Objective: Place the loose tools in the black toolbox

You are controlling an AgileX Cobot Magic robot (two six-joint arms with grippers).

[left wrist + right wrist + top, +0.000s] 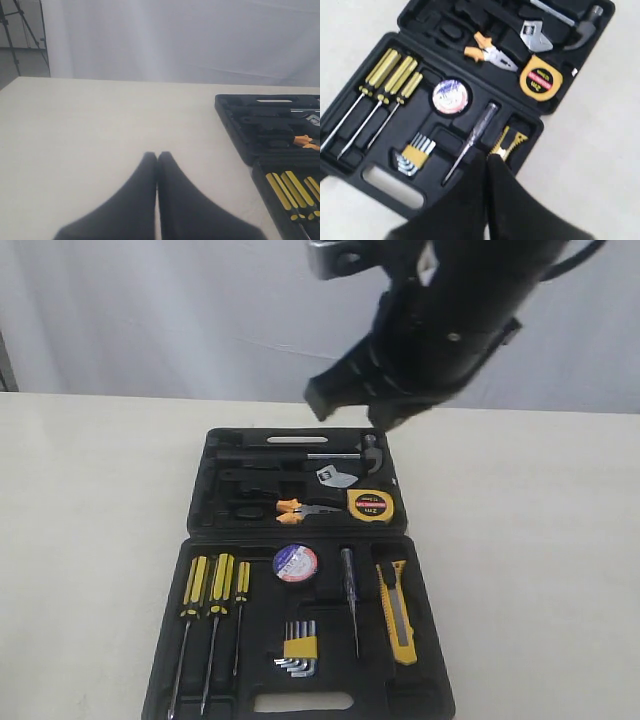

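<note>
Only the wrist views show the left gripper [157,155] and right gripper [486,156] pressed together, both empty.

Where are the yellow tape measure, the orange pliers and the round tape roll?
yellow tape measure [370,505], exterior view, on its red label.
pliers [306,508], exterior view, on the middle, by the joint.
tape roll [295,563], exterior view, on its white-blue label.

The yellow tape measure [370,505], at the right end of the black toolbox's [205,485] far half, has a round face with a red band. Below the band stands what looks like "2m"; the band's own lettering is too small to read. The tape roll [295,563] in the toolbox's near half has a white-blue label whose print cannot be made out
</note>
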